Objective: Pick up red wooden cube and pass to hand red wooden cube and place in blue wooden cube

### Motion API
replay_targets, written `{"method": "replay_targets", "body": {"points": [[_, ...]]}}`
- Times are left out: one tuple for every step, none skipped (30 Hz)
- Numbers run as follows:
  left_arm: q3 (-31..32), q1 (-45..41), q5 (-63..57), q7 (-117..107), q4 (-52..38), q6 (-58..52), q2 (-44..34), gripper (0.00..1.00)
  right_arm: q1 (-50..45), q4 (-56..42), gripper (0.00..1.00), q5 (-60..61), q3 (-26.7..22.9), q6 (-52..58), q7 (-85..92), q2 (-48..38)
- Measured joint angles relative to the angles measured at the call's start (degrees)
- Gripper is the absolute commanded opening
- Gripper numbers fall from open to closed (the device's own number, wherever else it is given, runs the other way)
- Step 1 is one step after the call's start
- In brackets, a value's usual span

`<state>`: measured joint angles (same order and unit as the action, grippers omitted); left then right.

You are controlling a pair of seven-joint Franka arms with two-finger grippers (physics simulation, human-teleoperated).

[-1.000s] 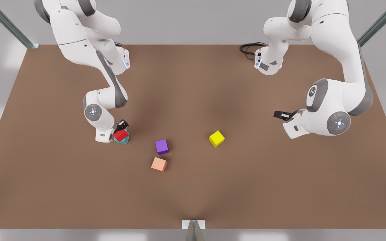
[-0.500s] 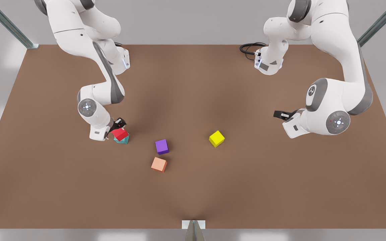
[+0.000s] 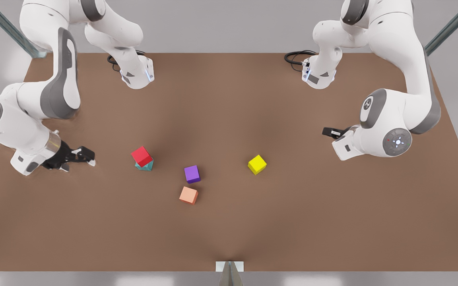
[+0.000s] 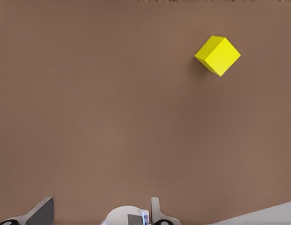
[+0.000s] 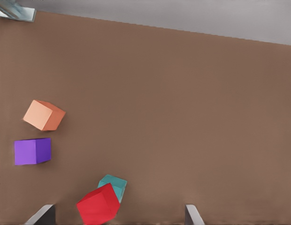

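Note:
The red wooden cube (image 3: 141, 155) rests askew on top of the blue wooden cube (image 3: 147, 166), which is teal and partly covered by it. Both stand left of centre in the front view. My right gripper (image 3: 87, 156) hovers open and empty well to the front view's left of the stack. In the right wrist view the red cube (image 5: 98, 205) overlaps the teal cube (image 5: 115, 183) between the spread fingertips (image 5: 44, 213). My left gripper (image 3: 327, 132) waits open at the front view's right, with nothing between its fingers (image 4: 42, 212).
A purple cube (image 3: 192, 174) and a pale salmon cube (image 3: 189, 195) lie just right of the stack in the front view. A yellow cube (image 3: 257, 164) sits farther right, and the left wrist view has the yellow cube (image 4: 218, 55) too. The brown table (image 3: 229, 230) stretches wide around them.
The right gripper has let go of the red cube and drawn back far to the front view's left. The red cube stays on the teal cube. The left arm has barely moved.

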<state>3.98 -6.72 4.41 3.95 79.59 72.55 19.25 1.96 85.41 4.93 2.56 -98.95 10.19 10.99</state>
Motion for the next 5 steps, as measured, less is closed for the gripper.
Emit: {"method": "replay_targets", "body": {"points": [[0.2,0.0,-0.7,0.0,0.0,0.3,0.0,1.00,0.1,4.4,1.00,-0.7,0.0,1.1,-1.0,-3.5],[0.4,0.0,-1.2,-0.1,0.0,0.6,-0.1,1.00,0.1,6.2,1.00,-1.5,-0.1,2.0,-1.9,-4.8],[0.5,0.1,-1.6,-0.1,0.0,0.8,-0.1,1.00,0.1,7.0,1.00,-2.2,-0.3,2.8,-2.7,-5.5],[0.5,0.1,-2.0,-0.1,0.0,1.0,-0.1,1.00,0.2,7.2,1.00,-2.7,-0.4,3.4,-3.5,-5.8],[0.5,0.1,-2.2,-0.1,0.0,1.2,-0.1,1.00,0.4,7.3,1.00,-3.1,-0.6,4.0,-4.2,-5.9]]}}
